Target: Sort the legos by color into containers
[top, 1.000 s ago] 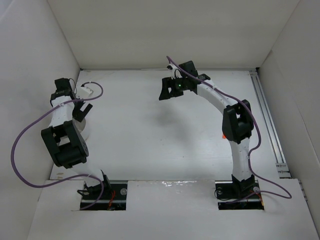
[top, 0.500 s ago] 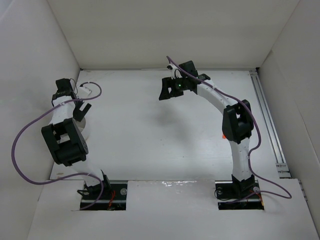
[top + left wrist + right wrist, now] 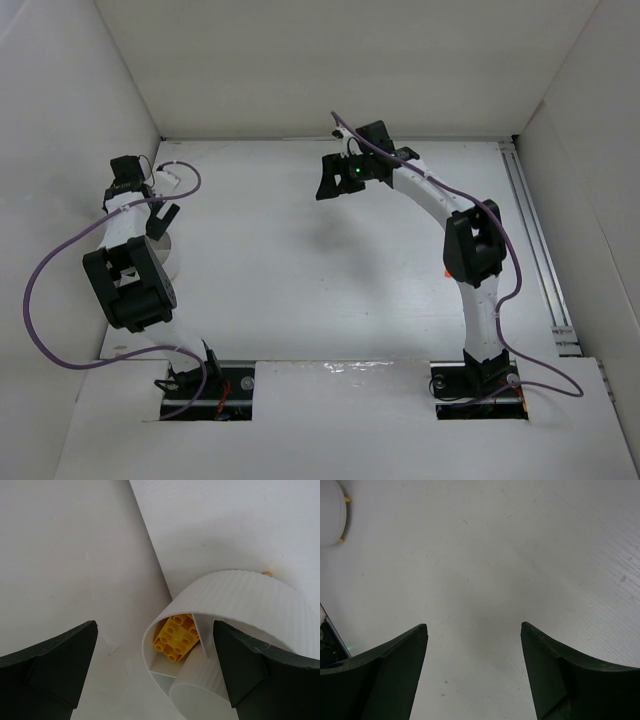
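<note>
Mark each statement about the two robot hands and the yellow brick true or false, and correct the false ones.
1. A yellow studded plastic brick lies inside the white ribbed round cup. True.
2. The left hand grips that brick. False: it hangs open and empty above the cup.
3. The right hand is open. True.
4. The right hand holds a red brick. False: it holds nothing; only white floor shows between its fingers.
</note>
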`<state>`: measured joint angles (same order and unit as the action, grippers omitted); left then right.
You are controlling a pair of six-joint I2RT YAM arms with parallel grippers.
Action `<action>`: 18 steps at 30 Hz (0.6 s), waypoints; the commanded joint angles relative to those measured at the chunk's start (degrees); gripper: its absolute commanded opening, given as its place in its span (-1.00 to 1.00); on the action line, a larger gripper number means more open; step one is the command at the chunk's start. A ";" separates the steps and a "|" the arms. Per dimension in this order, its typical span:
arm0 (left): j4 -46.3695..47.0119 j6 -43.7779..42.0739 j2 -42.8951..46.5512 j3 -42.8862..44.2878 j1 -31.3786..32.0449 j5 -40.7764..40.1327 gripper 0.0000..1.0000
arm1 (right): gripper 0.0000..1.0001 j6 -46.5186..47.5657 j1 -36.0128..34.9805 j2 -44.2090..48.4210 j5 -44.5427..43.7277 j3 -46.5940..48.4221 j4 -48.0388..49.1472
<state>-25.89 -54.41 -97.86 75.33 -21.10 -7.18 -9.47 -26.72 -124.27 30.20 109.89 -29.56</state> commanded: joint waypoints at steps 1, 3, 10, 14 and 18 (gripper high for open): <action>0.58 1.24 0.48 -0.36 -0.52 -1.52 1.00 | 0.60 0.07 -0.79 -0.98 -0.14 2.70 0.82; 1.19 1.24 0.48 -0.36 -0.52 -1.52 1.00 | 0.60 0.07 -0.79 -0.98 -0.14 2.70 0.82; 1.81 1.85 1.01 -0.36 -1.57 -2.14 1.00 | 0.60 0.07 -0.79 -0.98 -0.14 2.70 0.82; 1.81 2.38 1.01 -0.36 -1.57 -2.66 1.00 | 0.60 0.07 -0.79 -0.98 -0.14 2.70 0.82; 2.33 2.38 1.01 -0.36 -1.57 -2.66 1.00 | 0.60 0.07 -0.79 -0.98 -0.14 2.70 0.82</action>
<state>-24.58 -52.99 -97.86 75.33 -22.24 -8.47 -9.47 -27.00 -125.05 30.17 109.91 -29.56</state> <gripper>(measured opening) 0.997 0.798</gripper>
